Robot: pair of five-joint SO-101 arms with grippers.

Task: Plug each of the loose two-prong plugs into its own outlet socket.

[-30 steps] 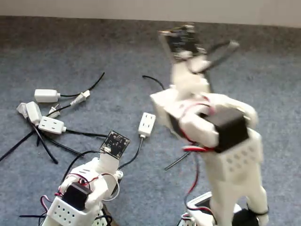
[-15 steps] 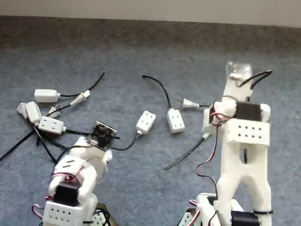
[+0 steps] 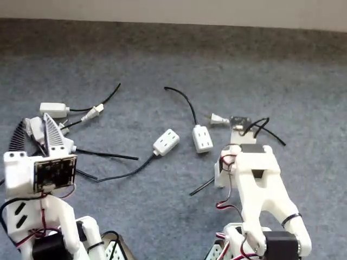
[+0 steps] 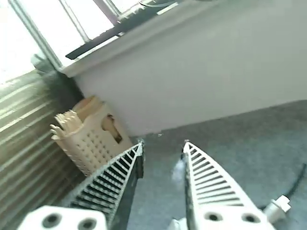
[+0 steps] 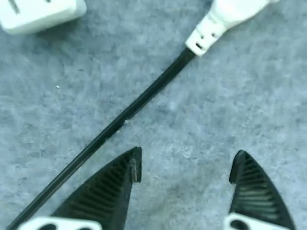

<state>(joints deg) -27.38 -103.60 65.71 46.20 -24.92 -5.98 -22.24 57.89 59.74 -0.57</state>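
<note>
Five outlet sockets [image 3: 165, 142], at least two plugs [image 3: 218, 118].

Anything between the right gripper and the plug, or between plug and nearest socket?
Nothing visible. The right gripper is open over bare carpet, the plug just ahead; only its own cord runs past one finger. Carpet alone separates plug and socket.

Carpet [image 3: 162, 216] grey-blue. Socket [image 3: 202, 137] white, cord [image 5: 125, 120] blk. Plug [image 5: 225, 14] white. Arm [image 3: 260, 179] white w/ red+blk wires. Basket [image 4: 91, 134] beige.
</note>
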